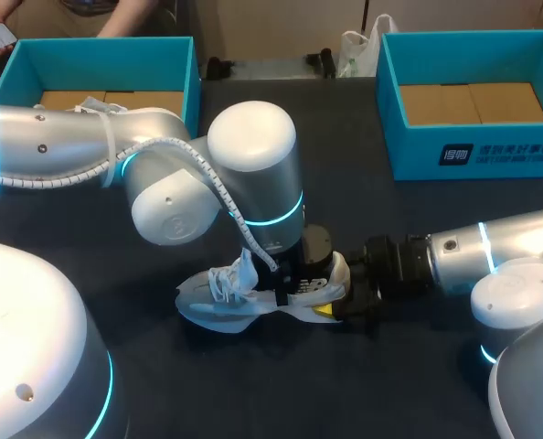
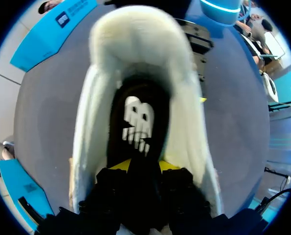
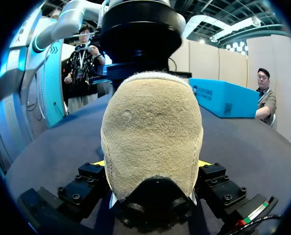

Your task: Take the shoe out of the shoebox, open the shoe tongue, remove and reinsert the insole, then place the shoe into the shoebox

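A white shoe (image 1: 218, 300) with loose laces lies on the dark table in the middle, heel toward the right. My left gripper (image 1: 290, 289) points down into its mouth. In the left wrist view it (image 2: 144, 166) stands open over the white shoe (image 2: 94, 122), above the dark insole (image 2: 135, 120) with its white mark. My right gripper (image 1: 337, 298) comes in from the right and holds the heel. In the right wrist view the tan heel (image 3: 153, 127) fills the gap, with my right gripper (image 3: 152, 164) shut on it from both sides.
Two teal shoeboxes stand open at the back, one at the left (image 1: 187, 87) and one at the right (image 1: 473, 151), each with a brown cardboard floor. My left arm's elbow (image 1: 253, 165) hangs over the table just behind the shoe.
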Controlling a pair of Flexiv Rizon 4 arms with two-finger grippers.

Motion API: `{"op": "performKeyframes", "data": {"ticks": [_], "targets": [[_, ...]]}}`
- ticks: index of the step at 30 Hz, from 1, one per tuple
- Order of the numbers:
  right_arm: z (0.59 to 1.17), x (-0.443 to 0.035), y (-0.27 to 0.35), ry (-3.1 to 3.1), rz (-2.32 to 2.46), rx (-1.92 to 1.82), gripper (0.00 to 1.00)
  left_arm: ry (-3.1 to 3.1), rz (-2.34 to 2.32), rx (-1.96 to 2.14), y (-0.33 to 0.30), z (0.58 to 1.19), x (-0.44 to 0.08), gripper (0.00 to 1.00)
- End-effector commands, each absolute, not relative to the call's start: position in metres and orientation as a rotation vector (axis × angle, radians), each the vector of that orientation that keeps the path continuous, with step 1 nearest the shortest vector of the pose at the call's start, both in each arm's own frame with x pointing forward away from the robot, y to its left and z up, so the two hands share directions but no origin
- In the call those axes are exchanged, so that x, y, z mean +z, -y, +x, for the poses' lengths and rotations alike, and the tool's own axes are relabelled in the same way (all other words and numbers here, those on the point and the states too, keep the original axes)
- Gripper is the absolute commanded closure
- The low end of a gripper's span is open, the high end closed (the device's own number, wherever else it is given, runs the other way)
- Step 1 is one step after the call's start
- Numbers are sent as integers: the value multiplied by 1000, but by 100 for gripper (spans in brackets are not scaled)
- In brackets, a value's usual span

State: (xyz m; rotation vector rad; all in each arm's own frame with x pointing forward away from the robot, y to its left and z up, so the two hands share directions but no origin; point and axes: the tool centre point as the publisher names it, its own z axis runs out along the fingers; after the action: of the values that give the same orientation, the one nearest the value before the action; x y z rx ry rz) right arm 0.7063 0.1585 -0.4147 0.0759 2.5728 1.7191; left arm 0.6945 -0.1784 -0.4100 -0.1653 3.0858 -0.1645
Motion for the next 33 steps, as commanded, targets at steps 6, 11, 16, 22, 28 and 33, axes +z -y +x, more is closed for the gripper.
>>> {"op": "performKeyframes", "data": {"ticks": [6, 11, 16, 22, 28, 33], "targets": [[705, -409, -162, -2579, 78, 1712, 100, -3060, -198, -123, 180, 713, -432, 74], [705, -409, -162, -2579, 78, 1712, 100, -3020, -237, -130, 181, 716, -436, 100], [705, -409, -162, -2579, 78, 1712, 100, -3033, -275, -158, 177, 724, -429, 100], [705, -409, -162, -2579, 78, 1712, 100, -3120, -305, -222, 172, 733, -412, 100], [705, -409, -162, -2579, 78, 1712, 100, -3224, -274, -285, 168, 733, -397, 100], [705, -409, -162, -2579, 78, 1712, 100, -3297, -195, -342, 166, 724, -385, 100]]}}
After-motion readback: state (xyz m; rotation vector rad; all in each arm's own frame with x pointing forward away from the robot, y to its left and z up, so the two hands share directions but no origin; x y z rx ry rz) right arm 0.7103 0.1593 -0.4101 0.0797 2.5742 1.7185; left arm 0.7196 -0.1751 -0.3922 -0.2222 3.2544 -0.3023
